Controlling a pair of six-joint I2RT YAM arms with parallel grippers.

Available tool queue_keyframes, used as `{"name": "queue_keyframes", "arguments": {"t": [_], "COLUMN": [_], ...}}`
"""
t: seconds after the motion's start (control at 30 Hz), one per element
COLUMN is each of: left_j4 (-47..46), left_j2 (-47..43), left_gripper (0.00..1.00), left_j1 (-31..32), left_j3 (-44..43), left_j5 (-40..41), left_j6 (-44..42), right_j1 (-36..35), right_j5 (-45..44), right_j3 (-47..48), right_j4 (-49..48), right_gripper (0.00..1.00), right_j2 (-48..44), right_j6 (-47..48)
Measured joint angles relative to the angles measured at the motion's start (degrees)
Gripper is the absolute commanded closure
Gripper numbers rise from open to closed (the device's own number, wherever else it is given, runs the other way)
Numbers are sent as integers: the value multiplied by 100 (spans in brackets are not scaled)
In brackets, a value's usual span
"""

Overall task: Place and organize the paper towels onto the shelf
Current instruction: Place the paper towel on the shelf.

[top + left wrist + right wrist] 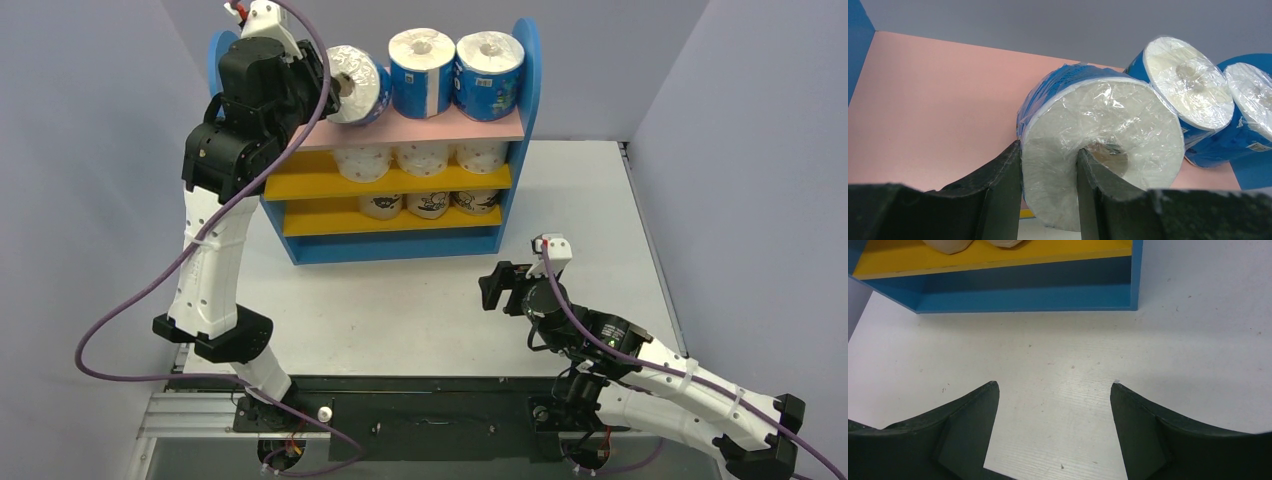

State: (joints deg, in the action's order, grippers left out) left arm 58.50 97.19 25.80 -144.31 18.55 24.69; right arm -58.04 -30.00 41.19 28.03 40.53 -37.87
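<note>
The shelf (515,110) stands at the back of the table, with a pink top board (938,105), two yellow boards and a blue base (1023,292). My left gripper (330,85) is shut on a blue-and-white paper towel roll (1098,135), one finger outside it and one in its core, holding it tilted over the left of the pink board. Two more blue-and-white rolls (422,70) (489,75) stand upright on that board. Three white rolls (424,157) fill the middle and right of the upper yellow board. Three tan cartoon rolls (428,204) fill the middle and right of the lower one. My right gripper (497,285) is open and empty above the table.
Grey walls enclose the white table (400,300) at the left, back and right. The shelf's blue side panel (858,45) is well left of the held roll. The purple cable (130,310) loops beside the left arm.
</note>
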Motion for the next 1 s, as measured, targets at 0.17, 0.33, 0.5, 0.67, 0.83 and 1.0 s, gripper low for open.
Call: {"name": "queue_keyframes", "arguments": {"t": [0.17,0.33,0.5,0.67,0.83,1.0], "left_j4": [15,39,125,219,273,293], "left_j2": [-55,-210,-339,-350,-328,-223], "left_gripper": [94,93,91,88,79,73], "left_j1": [-2,-2,-2,-2,-2,-4], "left_j3": [0,0,0,0,0,0], "left_j5": [-63,-85,-76,-52,-52,-55], "left_j6": [20,24,17,11,-9,-37], "right_j1": [4,28,31,33,33,70], "right_j5": [76,125,153,155,160,157], "right_j3": [0,-7,-9,-9,-13,-22], "right_j4": [-76,-146,-146,-151,-155,-170], "right_gripper": [23,23,23,23,23,23], "right_j2": [0,0,0,13,37,35], "right_j6": [-15,-39,-50,-50,-52,-52]}}
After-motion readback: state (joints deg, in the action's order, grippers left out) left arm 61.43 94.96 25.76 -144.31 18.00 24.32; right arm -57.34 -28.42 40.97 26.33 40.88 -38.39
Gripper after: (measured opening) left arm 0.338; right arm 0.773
